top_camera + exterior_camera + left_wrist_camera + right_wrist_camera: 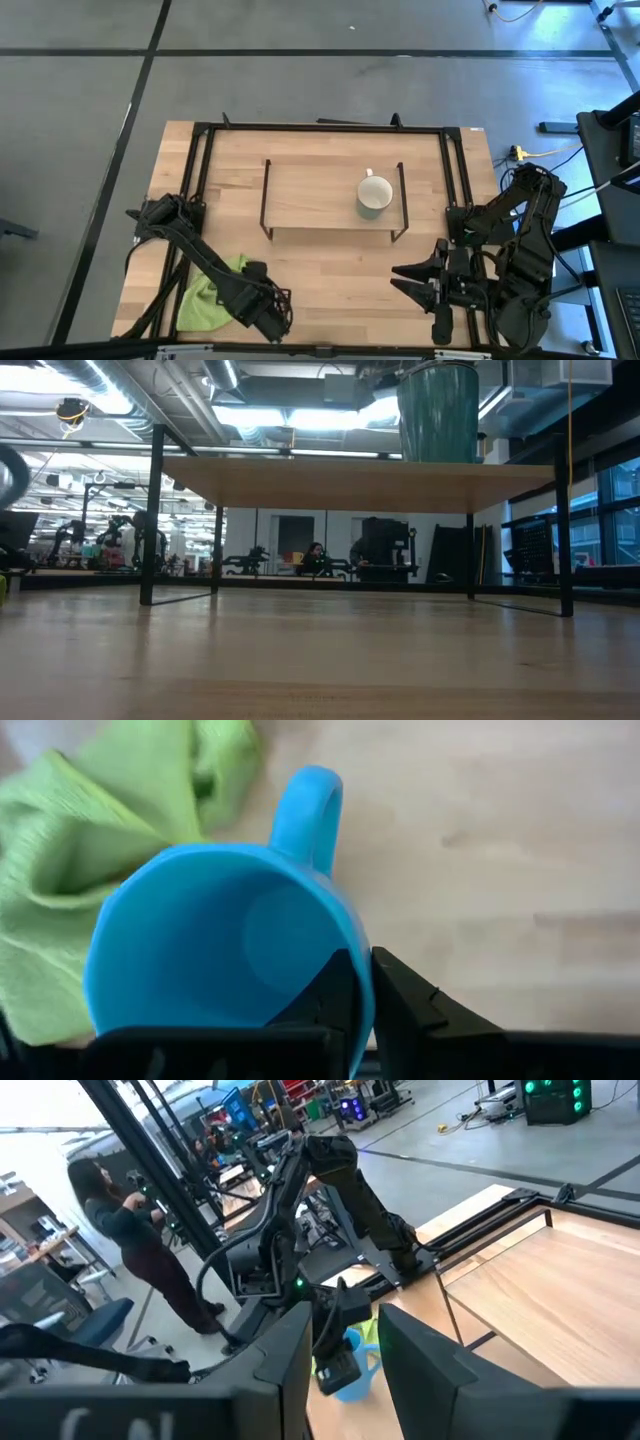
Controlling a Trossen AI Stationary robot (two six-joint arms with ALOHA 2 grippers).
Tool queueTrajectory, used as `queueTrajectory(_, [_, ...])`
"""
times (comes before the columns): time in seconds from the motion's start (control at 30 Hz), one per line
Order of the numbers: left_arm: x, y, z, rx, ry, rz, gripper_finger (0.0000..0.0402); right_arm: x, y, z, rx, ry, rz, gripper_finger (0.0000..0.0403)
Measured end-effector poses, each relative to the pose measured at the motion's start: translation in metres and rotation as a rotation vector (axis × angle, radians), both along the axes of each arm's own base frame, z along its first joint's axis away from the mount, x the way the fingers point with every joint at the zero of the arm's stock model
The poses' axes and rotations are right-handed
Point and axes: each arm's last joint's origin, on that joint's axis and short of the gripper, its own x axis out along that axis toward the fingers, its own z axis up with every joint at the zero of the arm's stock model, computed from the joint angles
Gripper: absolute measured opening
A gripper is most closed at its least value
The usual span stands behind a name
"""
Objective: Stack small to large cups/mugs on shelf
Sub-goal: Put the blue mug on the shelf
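Note:
A light-blue handled mug (210, 950) is near the table's front left, beside a crumpled green cloth (60, 850). My left gripper (362, 965) is shut on its rim; the high view shows that gripper (270, 315) next to the cloth (205, 295). A teal-green mug (375, 193) stands upright on the shelf (310, 195), toward its right end. It shows on the shelf board (300, 480) in the low view as well (437, 410). My right gripper (408, 280) hovers open over the front right, holding nothing. My left gripper pinches the blue mug's wall at the rim (352, 935), one finger inside the cup and one outside. That spot is roughly a third of the way round from the handle (310, 805). The fingers come from above, pointing down. The mug is upright, mouth up; whether its base is on the table I cannot tell.
The shelf's black wire legs (266, 200) stand on the tabletop, and a black frame (320, 127) runs round the table's far part. Bare wood lies between the shelf and the front edge (340, 270). A person (130, 1240) stands beyond the table's left side.

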Motion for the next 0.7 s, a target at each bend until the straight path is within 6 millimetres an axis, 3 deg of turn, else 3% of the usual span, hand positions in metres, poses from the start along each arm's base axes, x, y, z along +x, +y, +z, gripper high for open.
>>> queueTrajectory(0.2, [0.004, 0.009, -0.005, 0.069, 0.03, 0.018, 0.0019, -0.001, -0.002, -0.004, -0.016, 0.034, 0.011, 0.0119])
queueTrajectory(0.43, [0.009, 0.002, -0.025, 0.093, 0.058, 0.013, 0.0019, -0.004, -0.004, -0.008, -0.011, 0.066, 0.027, 0.0119])
queueTrajectory(0.7, [0.008, 0.0, -0.028, 0.105, 0.068, 0.006, 0.0021, -0.008, -0.011, -0.003, -0.01, 0.075, 0.044, 0.0119])
